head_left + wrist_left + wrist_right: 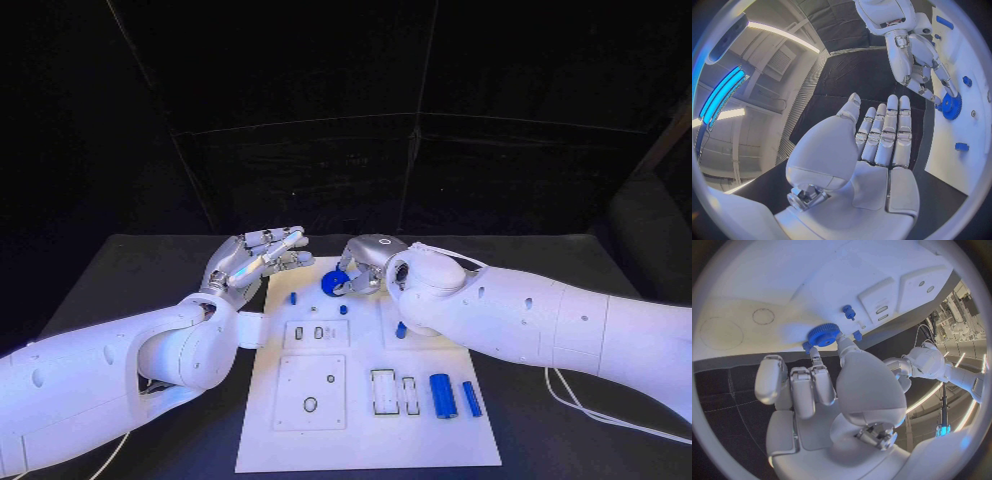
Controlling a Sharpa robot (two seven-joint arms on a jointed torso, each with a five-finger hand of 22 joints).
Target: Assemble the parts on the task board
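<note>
The white task board (368, 445) lies in the middle of the black desk (144, 265), its long side running from near to far. At its far end the right hand (372, 262) pinches a blue gear (335, 283) between its fingertips; in the right wrist view the gear (824, 334) sits right at the board's surface, with the fingertips (844, 343) touching its toothed rim, though whether the gear rests on the board or hangs just above it cannot be told. The left wrist view shows the same gear (951, 106) at the far edge of the board with the right hand's fingers (924, 60) reaching onto it.

The left hand (257, 258) hovers left of the board's far corner, apart from the gear and the board. Its palm is turned sideways and its fingers (887, 131) lie straight and side by side, the thumb held off to one side; it holds nothing.

On the board, a small blue peg (293, 297) stands near the far left side, and another small blue piece (401, 329) stands just beside the right arm. Nearer, on the right half, two blue cylinders (443, 395) lie side by side, a thicker one and a thinner one (472, 398), both pointing near to far. Just left of them are two rectangular slots (384, 391). On the left half sit two raised white plates, the far one (316, 333) with small slots, the near one (310, 392) with an oval hole
</note>
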